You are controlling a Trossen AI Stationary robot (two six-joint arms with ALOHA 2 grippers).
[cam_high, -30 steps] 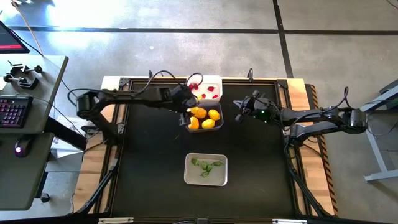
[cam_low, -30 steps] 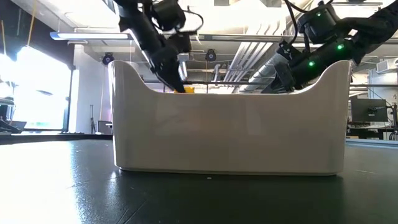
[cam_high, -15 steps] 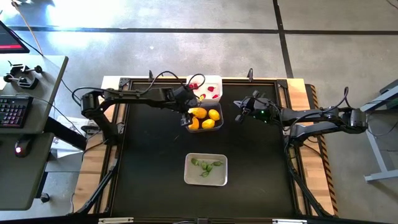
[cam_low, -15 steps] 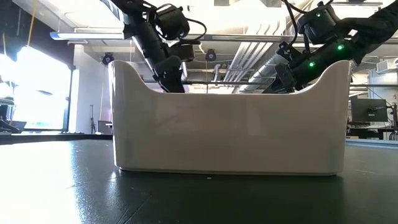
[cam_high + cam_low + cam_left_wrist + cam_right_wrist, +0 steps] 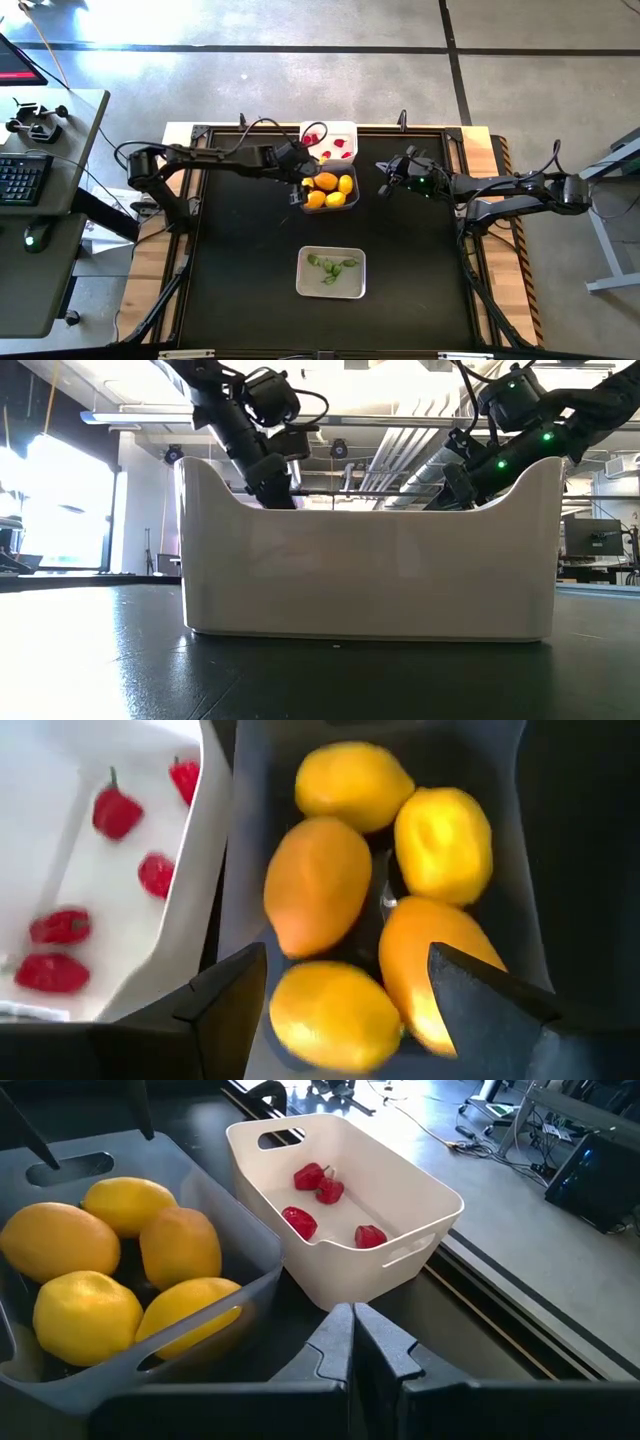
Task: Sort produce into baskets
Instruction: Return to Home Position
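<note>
Several yellow-orange lemons (image 5: 320, 880) lie in the clear dark basket (image 5: 351, 200) at the table's far middle. Small red peppers (image 5: 312, 1178) lie in the white basket (image 5: 347, 130) just behind it. Green leafy pieces (image 5: 330, 266) lie in the pale grey basket (image 5: 305, 285) nearer the front. My left gripper (image 5: 303, 175) is open and empty above the left end of the dark basket, its fingers (image 5: 235, 990) spread over the lemons. My right gripper (image 5: 383, 183) is shut and empty to the right of the dark basket.
In the low view the pale grey basket (image 5: 370, 560) stands close to the camera and hides the table behind it. Wooden rails (image 5: 150, 270) border the black table top. A desk with a keyboard (image 5: 20, 180) stands off the table's left side.
My left gripper has moved down a little, staying at the dark basket. A yellow lemon that showed at its fingertips in the low view a second ago no longer shows there. My right arm has kept still.
</note>
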